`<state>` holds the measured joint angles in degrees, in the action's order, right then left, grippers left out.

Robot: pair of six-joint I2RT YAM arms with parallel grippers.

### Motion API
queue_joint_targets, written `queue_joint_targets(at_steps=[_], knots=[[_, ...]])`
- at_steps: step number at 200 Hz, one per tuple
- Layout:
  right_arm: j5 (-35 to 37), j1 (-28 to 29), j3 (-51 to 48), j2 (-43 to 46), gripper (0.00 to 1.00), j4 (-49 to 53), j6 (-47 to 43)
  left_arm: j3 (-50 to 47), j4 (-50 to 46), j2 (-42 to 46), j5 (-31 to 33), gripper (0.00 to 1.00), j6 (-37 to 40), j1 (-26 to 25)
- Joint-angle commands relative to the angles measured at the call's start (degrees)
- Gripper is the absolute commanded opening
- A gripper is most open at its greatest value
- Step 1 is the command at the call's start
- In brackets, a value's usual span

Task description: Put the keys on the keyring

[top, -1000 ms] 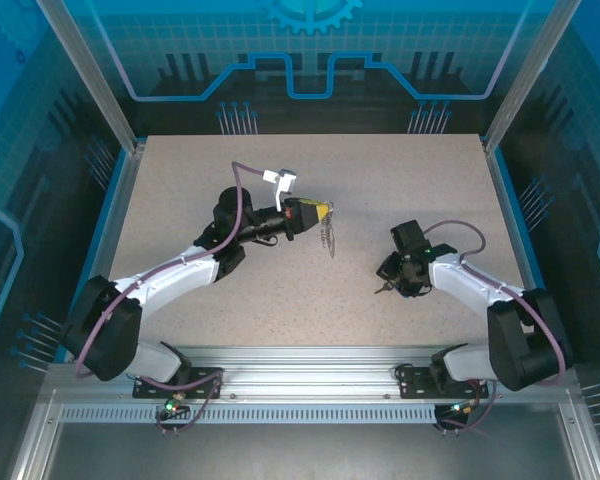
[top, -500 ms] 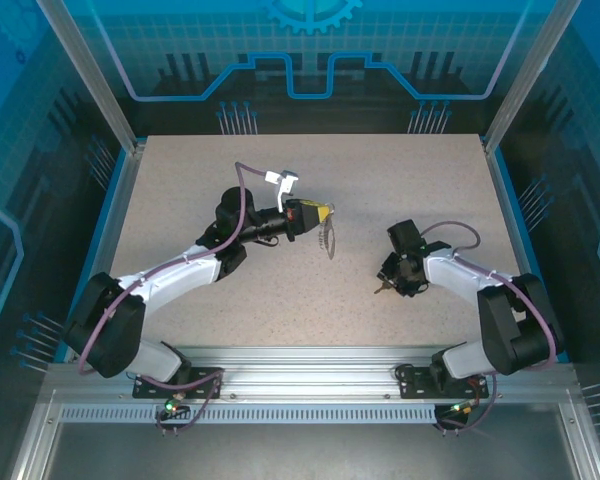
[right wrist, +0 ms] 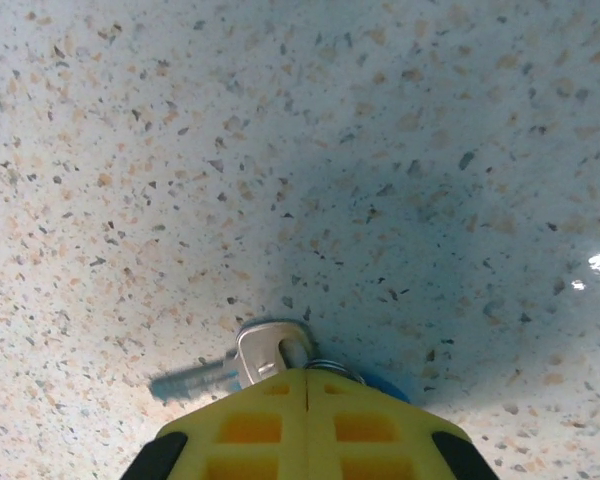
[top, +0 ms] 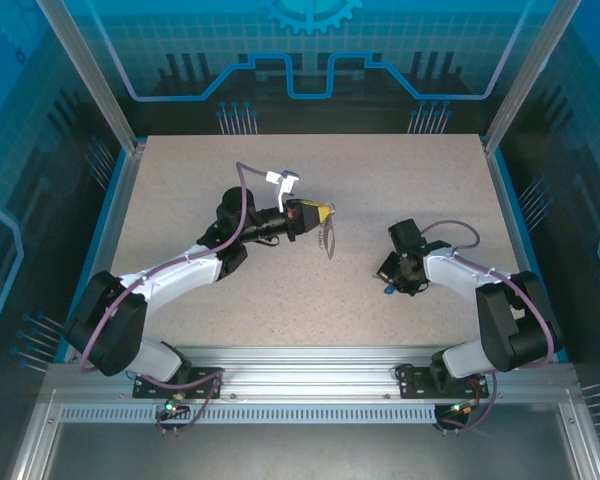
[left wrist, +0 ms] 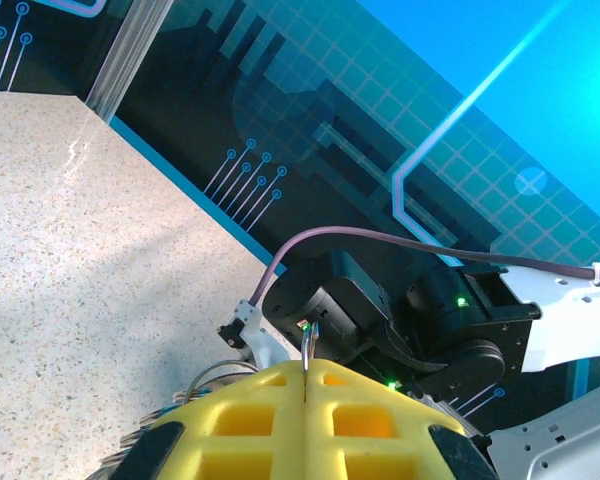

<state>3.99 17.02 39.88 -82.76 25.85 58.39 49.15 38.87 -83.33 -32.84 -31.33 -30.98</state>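
The left claw (top: 324,211) hangs over the middle of the table (top: 280,310) with its yellow pads pressed together on the keyring (top: 327,238), whose thin wire pokes up from the seam between them in the left wrist view (left wrist: 306,346) while its chain (left wrist: 178,396) dangles below. Well apart to the right, the right claw (right wrist: 308,386) is down at the tabletop with its pads closed on the key (right wrist: 265,352). The key's silver end and blade stick out from the tips, and a sliver of blue (top: 390,290) shows just beside them.
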Motion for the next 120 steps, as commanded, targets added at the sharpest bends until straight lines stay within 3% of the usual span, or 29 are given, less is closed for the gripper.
queue_joint_targets(at_steps=[1,87,120], knots=[[-1.3,-0.6,1.1,-0.3,0.00,0.1,-2.4,1.8,3.1,-0.5,-1.5,0.00,0.8,-0.5],[-9.1,3.6,7.1,1.6,0.00,-5.5,-16.1,1.7,3.2,-0.4,-1.3,0.00,0.2,-0.5],[-7.2,3.1,9.8,0.3,0.00,-2.3,-18.9,1.8,3.0,-0.3,-1.4,0.00,-0.1,-0.6]])
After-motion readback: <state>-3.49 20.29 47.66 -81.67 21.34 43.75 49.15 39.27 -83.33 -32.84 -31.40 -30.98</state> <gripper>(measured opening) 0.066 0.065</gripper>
